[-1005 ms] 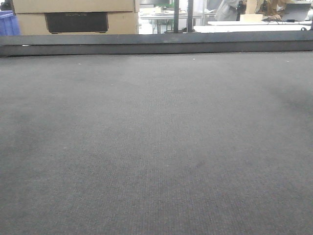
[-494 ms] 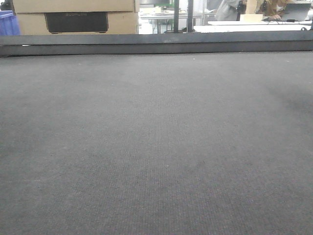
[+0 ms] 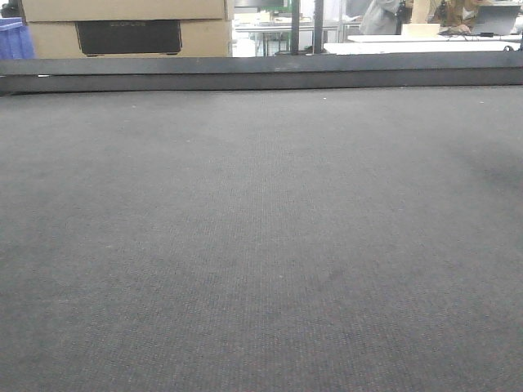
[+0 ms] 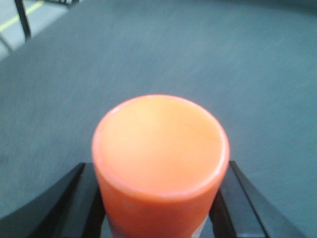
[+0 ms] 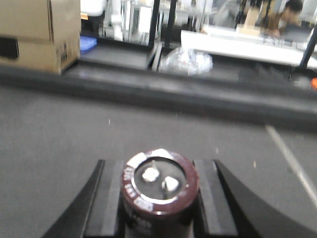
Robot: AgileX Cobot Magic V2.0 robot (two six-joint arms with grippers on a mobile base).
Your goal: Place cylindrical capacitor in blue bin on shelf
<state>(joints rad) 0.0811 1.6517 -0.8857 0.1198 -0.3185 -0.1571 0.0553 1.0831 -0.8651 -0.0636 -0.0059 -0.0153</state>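
Both loaded up
right gripper (image 5: 161,194) pinches the capacitor (image 5: 159,182) between its jaws, left gripper (image 4: 159,201) clamps an orange cylinder (image 4: 161,144)

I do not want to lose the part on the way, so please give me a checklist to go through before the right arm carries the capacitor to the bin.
1. Grip on the cylindrical capacitor: ok. It stands upright in the right claw, a finger against each side, terminals up.
2. Left claw free: not ok. It is shut on an orange cylinder.
3. Sight of the shelf: not ok. No view shows it.
4. Target bin found: cannot tell. A blue container shows beyond the table, cut off by the picture edge.
5. Table ahead free of obstacles: ok in the front view.
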